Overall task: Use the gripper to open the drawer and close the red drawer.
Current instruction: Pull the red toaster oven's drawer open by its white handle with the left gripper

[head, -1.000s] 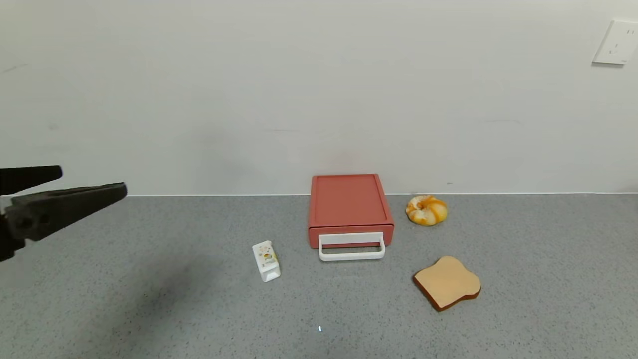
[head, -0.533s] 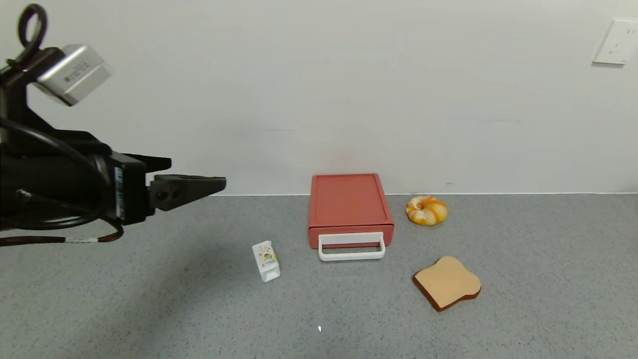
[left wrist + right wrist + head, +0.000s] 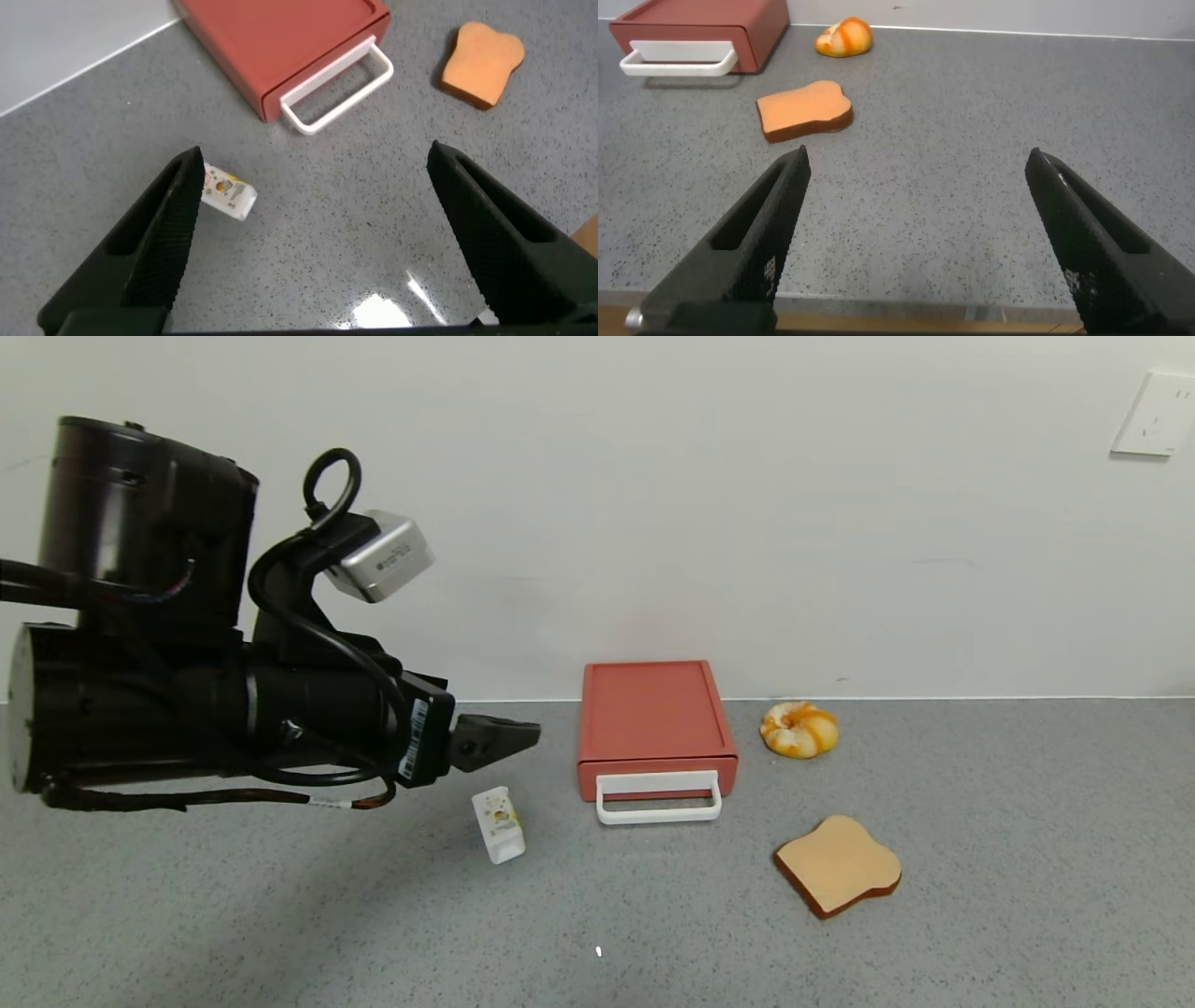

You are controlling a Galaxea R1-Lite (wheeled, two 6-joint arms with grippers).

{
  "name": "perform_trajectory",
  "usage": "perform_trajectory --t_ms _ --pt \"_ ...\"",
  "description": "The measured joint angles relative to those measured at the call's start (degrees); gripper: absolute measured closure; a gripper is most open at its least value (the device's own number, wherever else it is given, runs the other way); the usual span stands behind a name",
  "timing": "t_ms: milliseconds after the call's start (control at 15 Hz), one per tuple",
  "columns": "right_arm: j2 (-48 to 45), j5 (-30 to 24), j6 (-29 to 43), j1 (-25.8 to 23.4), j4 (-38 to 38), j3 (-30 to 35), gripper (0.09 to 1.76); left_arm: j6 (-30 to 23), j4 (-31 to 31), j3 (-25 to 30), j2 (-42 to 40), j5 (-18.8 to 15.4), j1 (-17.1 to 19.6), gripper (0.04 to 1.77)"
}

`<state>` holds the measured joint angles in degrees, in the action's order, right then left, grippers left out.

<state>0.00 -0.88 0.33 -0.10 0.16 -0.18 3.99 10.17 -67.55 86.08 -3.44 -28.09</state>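
While the left gripper hangs above the grey counter w/ its jaws spread wide and nothing between them, the red drawer sits at the back of the counter against the white wall, tray pushed in, white loop handle facing the robot. Gripper is to the left of the drawer, apart from it, not touching anything. Small white carton lies on the counter just below and in front of the gripper tips, between gripper and handle approx; in the left wrist view it shows near one finger, w/ the drawer beyond. Nothing lies directly in front of the handle. Right of the drawer: a swirled orange-and-white bun near the wall, close to the drawer's right side but apart. Toast slice lies flat further fwd and right of the handle, well clear. Wall socket up at far right. Right gripper shows only in its own wrist view: jaws wide apart, empty, well above bare counter, toast and drawer ahead of it
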Motion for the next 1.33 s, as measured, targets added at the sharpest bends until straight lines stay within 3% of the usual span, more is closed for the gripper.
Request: perform_trajectory --t_ms 200,267,467,733,800,1067,1333 --pt "0.0 0.02 0.0 0.0 0.02 0.0 0.15 -0.35 0.09 -0.11 2.93 0.96 -1.79 0.09" --pt "0.0 0.0 0.0 0.0 0.0 0.0 0.15 -0.38 0.11 -0.11 3.86 1.66 -2.43 0.18" --pt "0.0 -0.02 0.0 0.0 0.02 0.0 0.15 -0.46 -0.11 0.18 6.42 2.8 -4.07 0.67" --pt "0.0 0.02 0.0 0.0 0.0 0.0 0.15 -1.12 -0.22 -0.15 8.59 2.95 -4.66 1.13" --pt "0.0 0.02 0.02 0.0 0.0 0.0 0.15 -1.71 -0.13 -0.52 9.05 3.0 -4.85 1.7" --pt "0.0 0.02 0.02 0.0 0.02 0.0 0.15 -8.84 0.41 -3.43 11.35 3.82 -6.42 1.7" --pt "0.02 0.0 0.0 0.0 0.02 0.0 0.15 -15.88 1.02 -7.91 15.46 8.69 -8.81 1.7"
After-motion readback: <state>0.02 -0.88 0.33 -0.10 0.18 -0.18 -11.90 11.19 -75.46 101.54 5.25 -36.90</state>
